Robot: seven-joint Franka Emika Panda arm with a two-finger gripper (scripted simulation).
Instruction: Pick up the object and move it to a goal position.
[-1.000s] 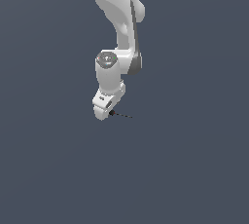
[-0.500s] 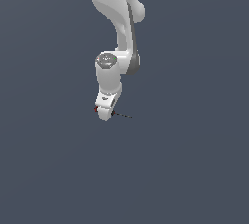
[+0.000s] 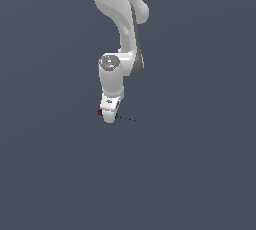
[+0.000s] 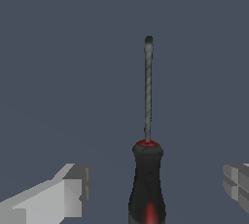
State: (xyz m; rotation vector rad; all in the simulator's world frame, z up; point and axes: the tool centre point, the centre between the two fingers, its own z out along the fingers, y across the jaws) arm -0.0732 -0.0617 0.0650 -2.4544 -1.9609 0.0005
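The object is a small screwdriver-like tool with a red-and-black handle [image 4: 147,184] and a thin dark shaft [image 4: 148,91], lying on the grey floor. In the exterior view its red handle end [image 3: 100,112] peeks out on the exterior view's left of the white gripper [image 3: 110,118], and the shaft [image 3: 127,119] sticks out on the right. The gripper is low over the tool and open. In the wrist view its two fingers [image 4: 68,194] stand wide apart on either side of the handle, not touching it.
The white arm [image 3: 120,34] reaches down from the top of the exterior view. A plain dark grey floor [image 3: 190,174] lies all around.
The gripper has turned slightly and edged a little to the exterior view's right, over the tool. The red handle end now shows beside it. The tool has not moved.
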